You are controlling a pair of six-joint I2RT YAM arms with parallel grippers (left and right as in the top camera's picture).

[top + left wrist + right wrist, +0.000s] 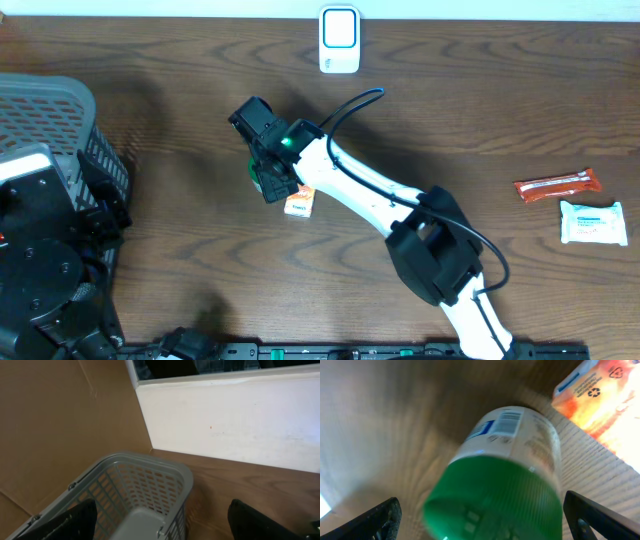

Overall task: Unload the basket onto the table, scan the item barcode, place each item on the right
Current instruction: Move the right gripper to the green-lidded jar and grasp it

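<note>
A white bottle [520, 440] with a green cap [490, 500] stands upright on the wooden table, its barcode [509, 421] on the side label. My right gripper [482, 517] is open, with one finger on each side of the cap and a gap on the left side. From overhead, the right gripper [268, 172] covers most of the bottle [256, 172], just left of an orange box [299, 204]. The white scanner [340, 40] stands at the table's far edge. My left gripper [165, 527] hangs open over the grey basket [145, 480], holding nothing.
The orange box [600, 395] lies right beside the bottle. The grey basket [60, 110] fills the left side, with the left arm [40, 270] at it. An orange snack bar [556, 185] and a white packet [593, 222] lie at the far right.
</note>
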